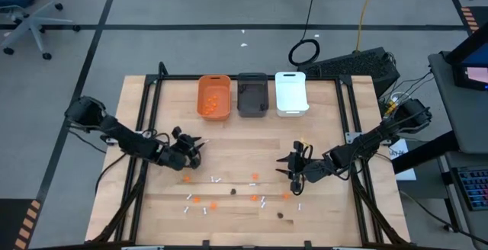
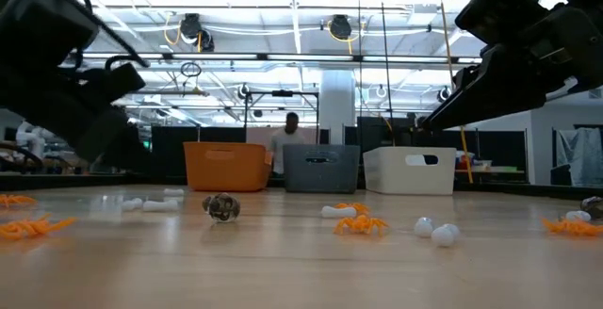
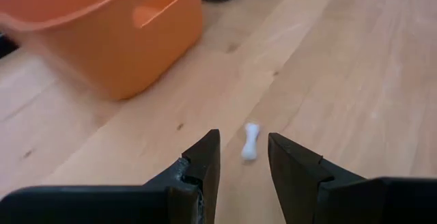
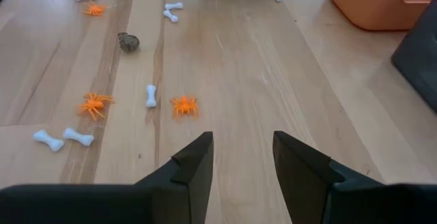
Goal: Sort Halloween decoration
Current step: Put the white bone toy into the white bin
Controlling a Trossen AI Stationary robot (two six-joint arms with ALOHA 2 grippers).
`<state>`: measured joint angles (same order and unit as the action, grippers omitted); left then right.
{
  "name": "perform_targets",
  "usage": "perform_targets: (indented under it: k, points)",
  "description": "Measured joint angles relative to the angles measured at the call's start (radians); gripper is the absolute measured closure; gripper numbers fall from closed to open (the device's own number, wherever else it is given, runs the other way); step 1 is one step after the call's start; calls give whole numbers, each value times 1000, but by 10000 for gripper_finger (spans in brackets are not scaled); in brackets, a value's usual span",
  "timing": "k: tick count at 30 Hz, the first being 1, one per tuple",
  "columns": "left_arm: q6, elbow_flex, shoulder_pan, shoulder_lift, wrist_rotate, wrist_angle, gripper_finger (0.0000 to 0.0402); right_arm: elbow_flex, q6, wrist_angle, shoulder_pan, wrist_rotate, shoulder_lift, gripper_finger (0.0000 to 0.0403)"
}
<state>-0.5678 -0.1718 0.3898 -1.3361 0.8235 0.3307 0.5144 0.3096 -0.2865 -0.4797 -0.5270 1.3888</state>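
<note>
Here, the left gripper [image 3: 244,157] is held low over the wood with its fingers parted around a narrow gap and nothing between them; a white bone [image 3: 250,141] lies just ahead of the tips, near the orange bin [image 3: 109,36]. The step in hand is judged to be the pickup of that bone. It would best be done by lining the gap up over the bone's thin middle, lowering until the tips are beside it, and only then closing, since so small and light a piece could be nudged away by one finger arriving first. The white bin [image 1: 290,93] is taken to be its likely destination.

The right gripper [image 4: 242,154] is likewise partly open and empty, aimed across bare wood toward the scattered pieces.

Three bins are counted: orange, grey bin [image 1: 252,94] and white. In the right wrist view, five orange spiders [image 4: 184,104], about seven white bones and one dark lump [image 4: 128,42] are seen on the table; some orange pieces already lie in the orange bin.
</note>
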Motion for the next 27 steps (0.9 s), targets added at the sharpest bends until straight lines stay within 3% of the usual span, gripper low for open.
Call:
perform_targets:
  k: [4, 12, 18, 22, 27]
  points:
    - [61, 1, -50, 0, -103, 37, 278, 0, 0, 0, 0, 0, 0, 266]
    - [169, 2, -139, -4, -168, 62, 278, 0, -10, 0, 0, 0, 0, 266]
    - [189, 1, -182, -3, -335, 181, 278, 0, -11, 1, 0, 0, 0, 266]
    - [192, 8, -136, -4, -280, 153, 278, 0, -11, 11, 0, 0, 0, 266]
    - [298, 112, -123, -3, -184, 421, 278, 0, -10, 23, 0, 0, 0, 266]
